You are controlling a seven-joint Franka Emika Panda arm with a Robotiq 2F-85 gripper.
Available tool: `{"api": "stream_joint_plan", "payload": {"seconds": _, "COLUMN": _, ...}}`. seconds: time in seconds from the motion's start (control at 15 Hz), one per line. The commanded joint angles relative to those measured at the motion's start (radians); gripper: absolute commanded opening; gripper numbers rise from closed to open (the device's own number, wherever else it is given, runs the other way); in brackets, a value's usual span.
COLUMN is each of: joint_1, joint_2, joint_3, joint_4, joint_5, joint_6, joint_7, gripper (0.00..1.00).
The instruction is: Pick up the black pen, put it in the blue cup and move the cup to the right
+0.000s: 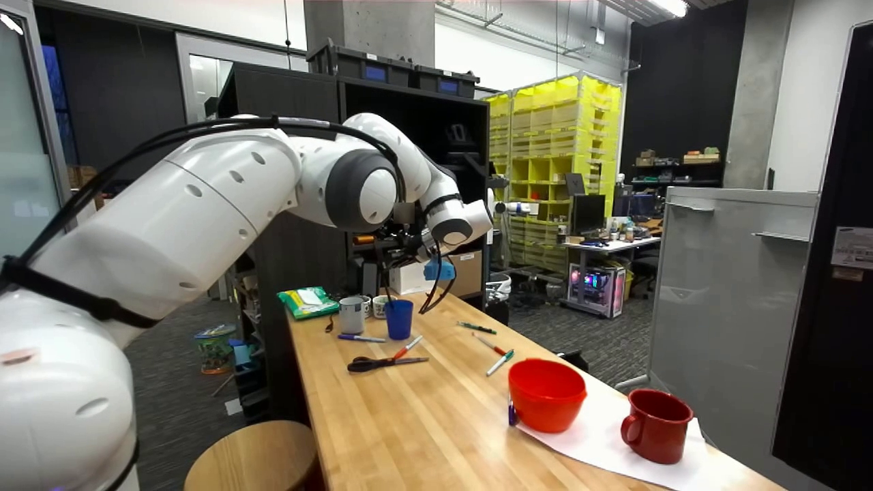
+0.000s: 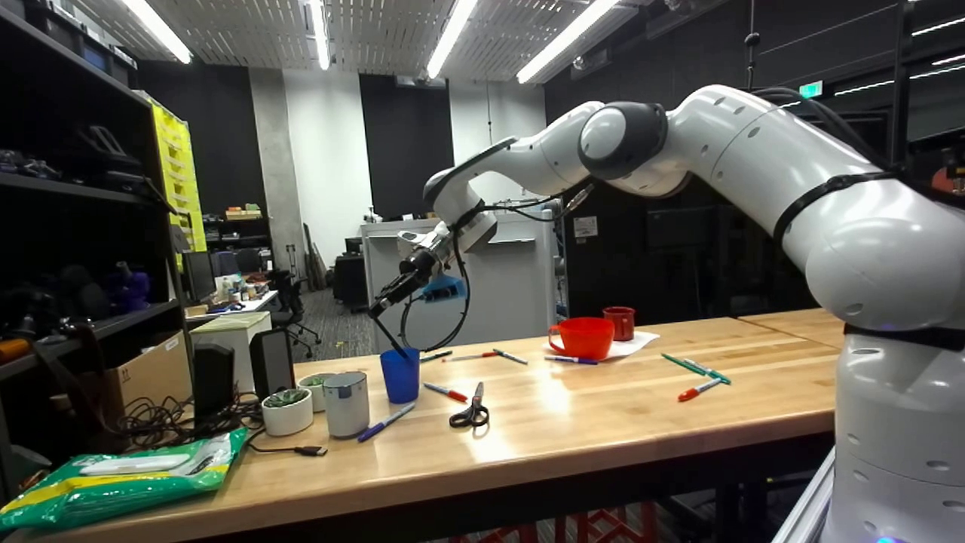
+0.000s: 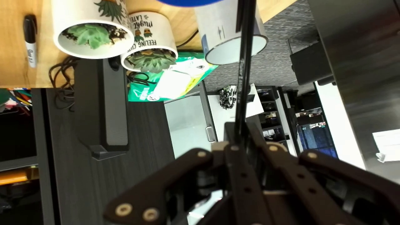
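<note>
in both exterior views: cup [image 2: 401, 378] on bench [image 2: 603, 394], tumbler [image 2: 347, 411] left, scissors [image 1: 390, 362] before cup; pen [image 3: 245, 65] in claw [image 3: 241, 128], lower end at cup's mouth; well right of cup, bowl [image 1: 547, 408] and mug [image 1: 660, 436] on sheet [image 1: 603, 429], bowl left.

Held aslant, the slim black pen [image 3: 245, 62] reaches the mouth of the upright blue cup [image 2: 400, 379].

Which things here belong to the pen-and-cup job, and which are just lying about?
Part of the job: black pen, held in the jaws; blue cup.

Just lying about: scissors; wide red bowl; dark red mug; loose markers; grey-white cup; potted succulents; green packet.
</note>
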Motion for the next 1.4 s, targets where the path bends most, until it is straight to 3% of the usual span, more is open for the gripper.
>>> {"api": "stream_joint_plan", "payload": {"seconds": 0.0, "joint_1": 0.012, "joint_2": 0.035, "joint_3": -0.012, "joint_4": 0.050, "joint_5": 0.015, "joint_6": -0.030, "joint_7": -0.018, "gripper": 0.02}}
{"api": "stream_joint_plan", "payload": {"seconds": 1.33, "joint_1": 0.013, "joint_2": 0.147, "joint_3": -0.006, "joint_4": 0.147, "joint_5": 0.012, "joint_6": -0.096, "joint_7": -0.003, "gripper": 0.02}}
